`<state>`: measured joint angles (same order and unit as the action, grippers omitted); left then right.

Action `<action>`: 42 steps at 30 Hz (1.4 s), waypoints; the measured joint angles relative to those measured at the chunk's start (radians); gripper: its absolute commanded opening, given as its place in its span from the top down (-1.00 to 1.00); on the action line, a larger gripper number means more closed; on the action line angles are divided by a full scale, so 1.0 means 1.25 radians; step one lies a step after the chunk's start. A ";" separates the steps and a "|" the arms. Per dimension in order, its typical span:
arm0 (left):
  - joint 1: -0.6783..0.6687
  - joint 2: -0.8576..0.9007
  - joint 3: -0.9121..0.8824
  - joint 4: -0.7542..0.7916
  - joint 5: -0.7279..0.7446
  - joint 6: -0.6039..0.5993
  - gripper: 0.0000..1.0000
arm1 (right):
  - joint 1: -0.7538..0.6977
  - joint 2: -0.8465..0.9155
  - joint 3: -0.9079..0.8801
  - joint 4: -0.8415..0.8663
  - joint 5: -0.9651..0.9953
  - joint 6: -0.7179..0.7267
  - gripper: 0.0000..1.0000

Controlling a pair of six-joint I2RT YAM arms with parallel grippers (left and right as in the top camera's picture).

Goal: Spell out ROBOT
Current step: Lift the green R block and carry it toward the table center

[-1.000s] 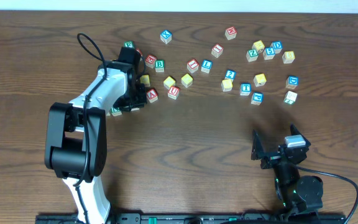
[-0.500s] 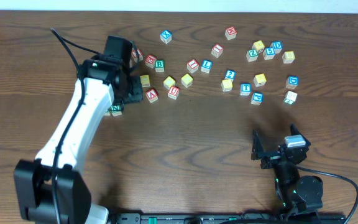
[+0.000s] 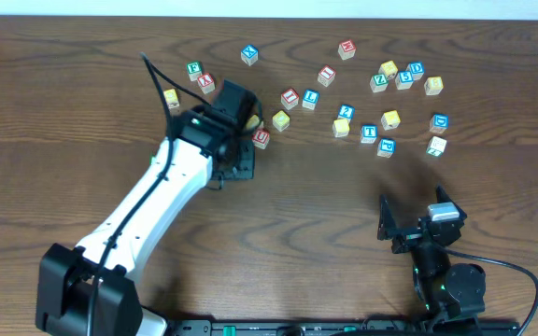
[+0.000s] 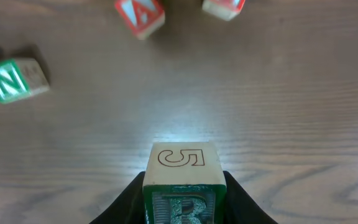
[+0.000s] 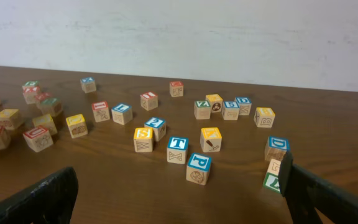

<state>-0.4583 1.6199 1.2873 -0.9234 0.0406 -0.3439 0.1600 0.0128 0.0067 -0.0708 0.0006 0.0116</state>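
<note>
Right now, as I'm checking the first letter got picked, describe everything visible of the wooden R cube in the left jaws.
The small pale wooden cube with the green-bordered R sits square between the dark jaws of the left gripper, which press its two side faces. The near face carries a green R in a green frame; the adjoining face shows an outlined 5. It is over a bare patch of the brown wooden table, held up off it.

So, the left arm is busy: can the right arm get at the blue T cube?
Probably yes. The right gripper is open, facing the T cube, which touches no other cube; the P cube stands nearest.
</note>
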 measured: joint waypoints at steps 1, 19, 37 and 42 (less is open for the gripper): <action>-0.002 0.000 -0.012 0.005 -0.002 -0.014 0.53 | 0.000 0.000 0.000 0.000 0.000 0.000 -0.98; -0.004 0.000 -0.177 0.182 -0.011 -0.134 0.53 | 0.000 0.000 0.000 0.000 0.000 0.000 -0.99; -0.004 0.112 -0.187 0.188 -0.011 -0.122 0.56 | 0.000 0.000 0.000 0.000 0.000 0.000 -0.99; -0.004 0.133 -0.187 0.203 -0.011 -0.122 0.55 | 0.000 0.000 0.000 0.000 0.000 0.000 -0.98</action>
<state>-0.4633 1.7866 1.0534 -0.6693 0.0265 -0.4969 0.1600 0.0128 0.0067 -0.0708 0.0006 0.0116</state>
